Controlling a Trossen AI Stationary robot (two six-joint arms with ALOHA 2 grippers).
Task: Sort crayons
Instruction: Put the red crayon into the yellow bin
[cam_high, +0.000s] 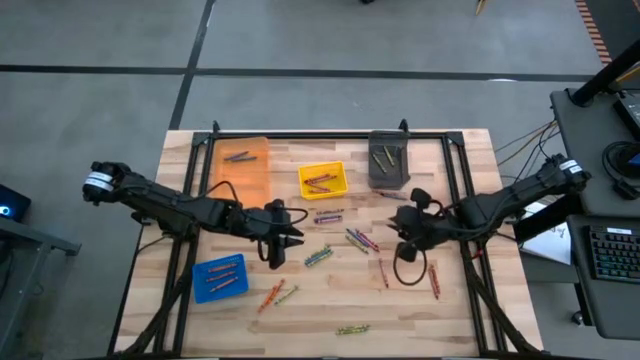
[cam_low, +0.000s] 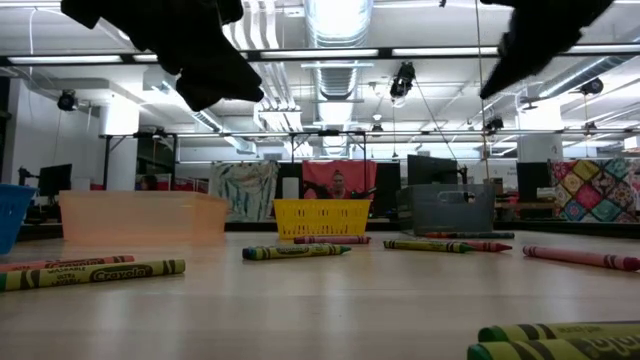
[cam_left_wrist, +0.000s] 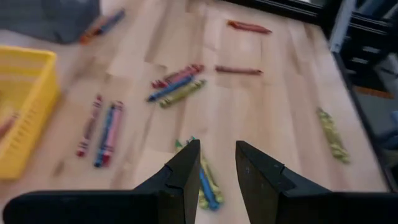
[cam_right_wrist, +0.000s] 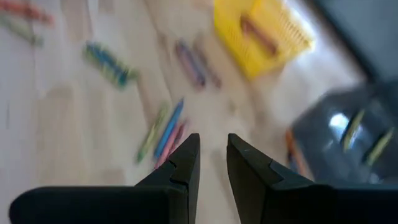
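Crayons lie scattered on the wooden table: a green and blue cluster (cam_high: 318, 256), a mixed cluster (cam_high: 362, 240), purple ones (cam_high: 328, 216), red ones (cam_high: 434, 280), orange ones (cam_high: 272, 294) and olive ones (cam_high: 352, 329). My left gripper (cam_high: 277, 252) hovers open near the table's middle, just left of the green and blue cluster (cam_left_wrist: 206, 184). My right gripper (cam_high: 403, 238) hovers open right of the mixed cluster (cam_right_wrist: 165, 132). Neither holds anything.
An orange bin (cam_high: 240, 168), a yellow bin (cam_high: 322, 180) and a grey bin (cam_high: 389, 160) stand along the far side, each with crayons inside. A blue bin (cam_high: 220, 277) with orange crayons stands near left. A black cable loop (cam_high: 407, 270) lies under my right arm.
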